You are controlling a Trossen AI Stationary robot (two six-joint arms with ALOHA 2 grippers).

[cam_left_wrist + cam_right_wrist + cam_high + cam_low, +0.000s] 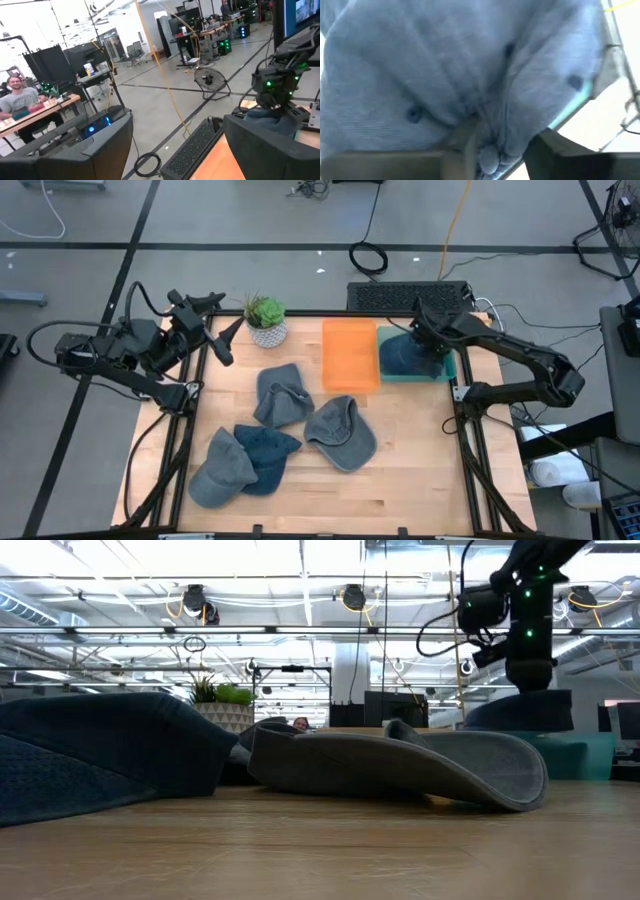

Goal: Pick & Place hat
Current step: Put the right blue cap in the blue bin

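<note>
STEP: hat placement | HAT: dark blue hat (405,356) lies in teal bin (452,368), 2 o'clock on table (400,480) | RIGHT: right gripper (432,348) low over hat crown, grip state cannot tell; likely releasing | LEFT: left gripper (222,332) waits, fingers apart, empty, 10 o'clock, clear of the work.

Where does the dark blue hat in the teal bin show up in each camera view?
High view: hat in the teal bin, far right, under the right hand.
Low view: right edge, atop the bin.
Left wrist view: right side, below the right arm.
Right wrist view: fills the frame.
Shared landmark: the teal bin.
</note>
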